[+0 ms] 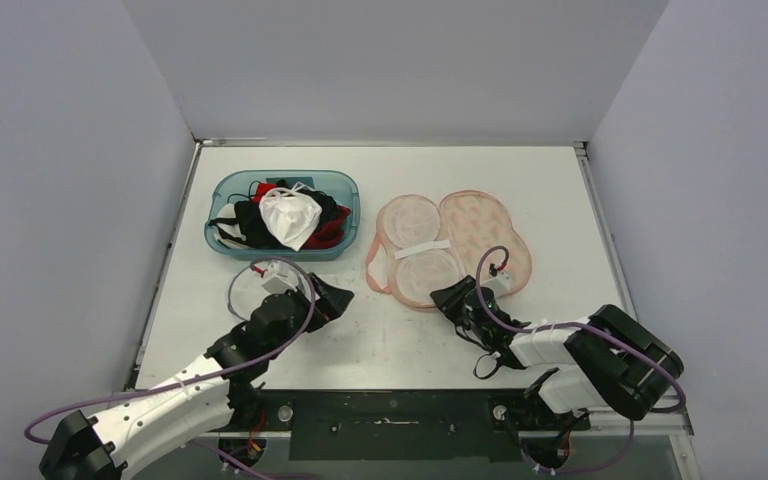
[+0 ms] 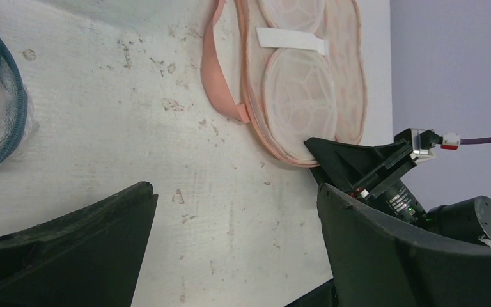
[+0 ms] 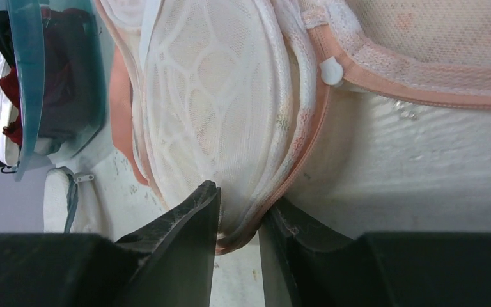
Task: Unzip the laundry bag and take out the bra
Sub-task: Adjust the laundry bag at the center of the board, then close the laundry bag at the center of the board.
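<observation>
Top view. My right gripper (image 1: 452, 297) is closing on the near rim of the pink laundry bag (image 1: 460, 235). The bag spreads away toward 12 o'clock, its lobes' long axis running roughly 12 to 6. My left gripper (image 1: 338, 298), fingers apart, has the bag at 2 o'clock and is the farther arm. One bin (image 1: 222, 195) of clothes sits at the bag's 9 o'clock. I cannot tell the bra apart from the mesh.

Pink mesh laundry bag (image 1: 480, 235), white domed panels, lying flat, right of centre
</observation>
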